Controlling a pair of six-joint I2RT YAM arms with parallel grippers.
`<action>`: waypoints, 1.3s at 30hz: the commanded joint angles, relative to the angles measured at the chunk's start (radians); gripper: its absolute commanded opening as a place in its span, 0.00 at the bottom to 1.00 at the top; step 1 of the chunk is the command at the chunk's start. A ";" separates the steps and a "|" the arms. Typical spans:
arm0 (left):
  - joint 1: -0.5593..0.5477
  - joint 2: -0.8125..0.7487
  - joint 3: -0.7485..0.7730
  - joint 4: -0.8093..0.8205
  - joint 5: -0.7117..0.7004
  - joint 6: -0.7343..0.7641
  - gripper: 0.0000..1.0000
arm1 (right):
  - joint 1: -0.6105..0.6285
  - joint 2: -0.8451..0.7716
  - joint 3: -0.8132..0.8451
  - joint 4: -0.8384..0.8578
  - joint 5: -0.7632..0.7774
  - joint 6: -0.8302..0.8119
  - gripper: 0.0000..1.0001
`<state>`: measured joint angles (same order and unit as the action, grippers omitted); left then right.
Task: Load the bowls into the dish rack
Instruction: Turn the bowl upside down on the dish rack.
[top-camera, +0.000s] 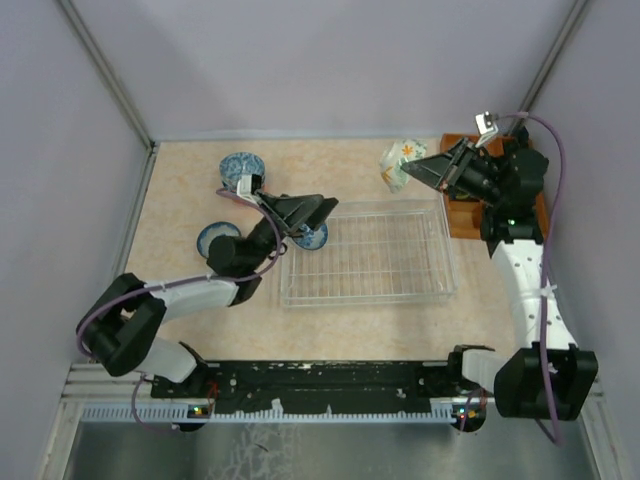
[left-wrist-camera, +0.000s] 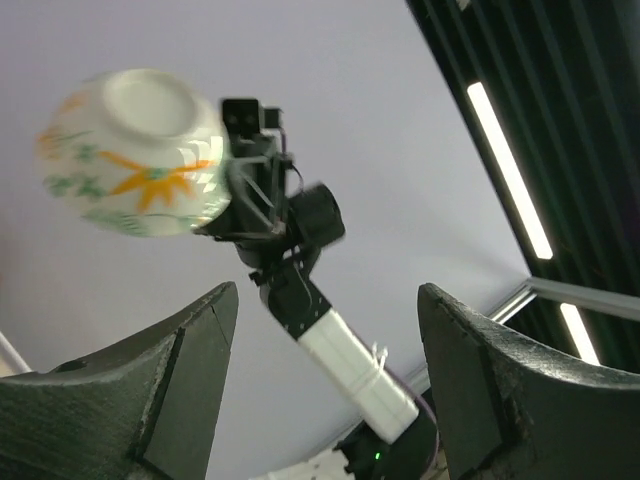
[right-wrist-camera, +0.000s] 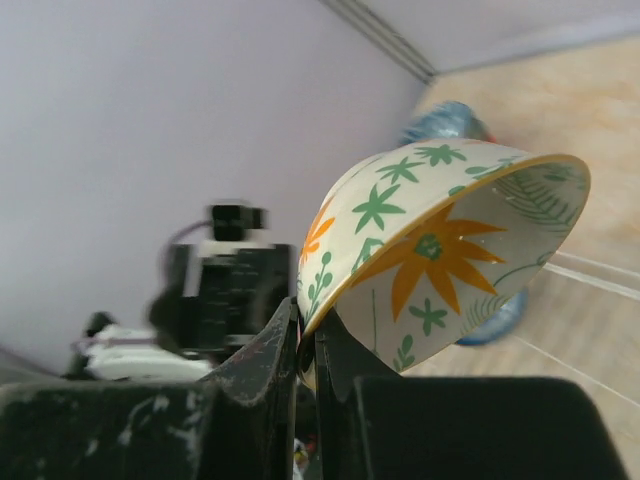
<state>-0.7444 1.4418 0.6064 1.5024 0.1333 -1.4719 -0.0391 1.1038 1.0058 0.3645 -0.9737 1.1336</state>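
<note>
The dish rack (top-camera: 370, 255) lies mid-table with one blue bowl visible in it. At its 10 o'clock corner the left gripper (top-camera: 322, 211) hovers with its jaws wide apart and nothing between them, above a blue bowl (top-camera: 315, 239) just inside the rack wall. A second blue bowl (top-camera: 214, 237) sits at 9 o'clock and a third blue bowl (top-camera: 242, 166) at 10 o'clock. Beyond the rack's 1 o'clock corner, the right gripper (right-wrist-camera: 307, 332) pinches the rim of a flowered bowl (right-wrist-camera: 440, 250), held tilted in the air beside the orange wooden tray (top-camera: 461, 217).
</note>
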 joint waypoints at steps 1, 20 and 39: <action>0.014 0.031 0.125 -0.160 0.222 0.083 0.78 | -0.056 0.116 0.122 -0.695 -0.017 -0.564 0.00; -0.014 0.333 0.632 -1.100 0.217 0.632 0.44 | -0.040 0.346 0.269 -0.999 0.229 -0.896 0.00; -0.038 0.490 0.744 -1.219 0.163 0.743 0.32 | 0.034 0.461 0.322 -1.081 0.332 -1.003 0.00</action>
<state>-0.7792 1.9007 1.3258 0.3172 0.3298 -0.7673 -0.0151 1.5543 1.2682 -0.7387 -0.6418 0.1543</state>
